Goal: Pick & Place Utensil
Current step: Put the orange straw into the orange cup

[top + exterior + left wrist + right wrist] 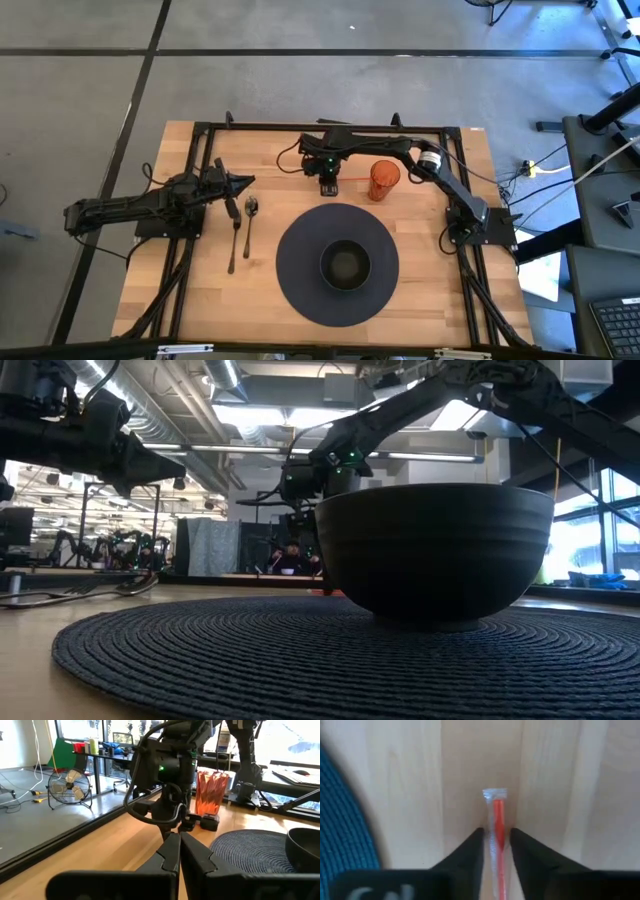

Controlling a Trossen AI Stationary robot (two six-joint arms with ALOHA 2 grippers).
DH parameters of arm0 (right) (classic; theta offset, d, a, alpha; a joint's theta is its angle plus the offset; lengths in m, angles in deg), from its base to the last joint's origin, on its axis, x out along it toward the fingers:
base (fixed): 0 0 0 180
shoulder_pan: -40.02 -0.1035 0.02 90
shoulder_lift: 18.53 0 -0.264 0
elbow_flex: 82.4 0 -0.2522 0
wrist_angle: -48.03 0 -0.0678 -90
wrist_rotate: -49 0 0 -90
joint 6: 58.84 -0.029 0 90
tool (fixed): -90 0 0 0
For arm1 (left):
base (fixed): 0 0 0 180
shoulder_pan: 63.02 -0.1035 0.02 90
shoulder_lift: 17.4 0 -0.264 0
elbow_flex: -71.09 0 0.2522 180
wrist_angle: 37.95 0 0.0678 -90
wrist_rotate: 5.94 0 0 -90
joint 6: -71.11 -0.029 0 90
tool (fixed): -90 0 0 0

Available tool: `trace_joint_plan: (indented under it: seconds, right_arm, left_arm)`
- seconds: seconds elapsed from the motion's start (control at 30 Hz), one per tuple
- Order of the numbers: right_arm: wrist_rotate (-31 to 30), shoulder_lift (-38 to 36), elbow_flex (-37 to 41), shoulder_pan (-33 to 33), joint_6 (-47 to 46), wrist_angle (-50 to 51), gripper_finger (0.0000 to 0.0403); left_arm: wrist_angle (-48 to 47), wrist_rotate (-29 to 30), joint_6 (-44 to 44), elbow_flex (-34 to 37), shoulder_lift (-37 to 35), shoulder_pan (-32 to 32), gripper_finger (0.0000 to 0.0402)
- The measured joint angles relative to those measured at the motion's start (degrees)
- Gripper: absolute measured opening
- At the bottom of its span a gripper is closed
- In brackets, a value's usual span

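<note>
A red straw in a clear wrapper (pixel 498 812) lies flat on the wooden table just left of the orange cup (pixel 384 180). My right gripper (pixel 328 188) (pixel 496 842) points down over it, closing on the straw. My left gripper (pixel 243 184) (pixel 179 847) hovers shut and empty at the table's left, just beyond a fork (pixel 234 245) and a spoon (pixel 249 222) that lie side by side on the wood. The left wrist view shows the right gripper (pixel 172 817) in front of the cup (pixel 209 792). My right gripper is closing on the wrapped straw a short way back from its flattened wrapper end (pixel 495 795). One finger (pixel 472 847) stands on each side of it. The fingers come from above, pointing down, and lie across the straw. The straw lies flat on the table.
A dark round woven placemat (pixel 300 285) (pixel 300 650) with a dark bowl (pixel 345 265) (pixel 440 550) at its middle fills the table's near centre. The orange cup stands right beside the right gripper. A black frame (pixel 200 130) borders the table's edges.
</note>
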Motion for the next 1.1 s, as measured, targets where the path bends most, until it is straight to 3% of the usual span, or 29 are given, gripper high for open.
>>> trace_joint_plan:
  seconds: [0.17,0.4,0.73,0.87,1.1]
  right_arm:
    - [0.3,0.1,0.1,-0.1,-0.1,-0.9,0.0011]
    - [-2.4,-0.5,-0.4,-0.3,0.4,-3.2,0.0006]
    - [-1.9,-0.6,-22.9,-2.1,3.7,-2.8,0.0002]
    - [3.3,-11.0,-17.4,-2.5,5.5,-12.8,0.0002]
    - [13.6,-26.2,-17.0,-2.3,4.6,-12.6,0.0001]
  left_arm:
    - [0.1,0.0,0.0,0.0,0.0,0.0,0.0008]
    - [2.0,0.0,0.0,0.0,0.0,0.0,0.0004]
    - [2.0,0.1,0.0,0.0,0.0,0.0,0.0006]
    - [1.6,0.2,0.0,0.0,0.0,0.0,0.0004]
    - [-0.4,0.1,1.1,0.0,0.0,0.2,0.0008]
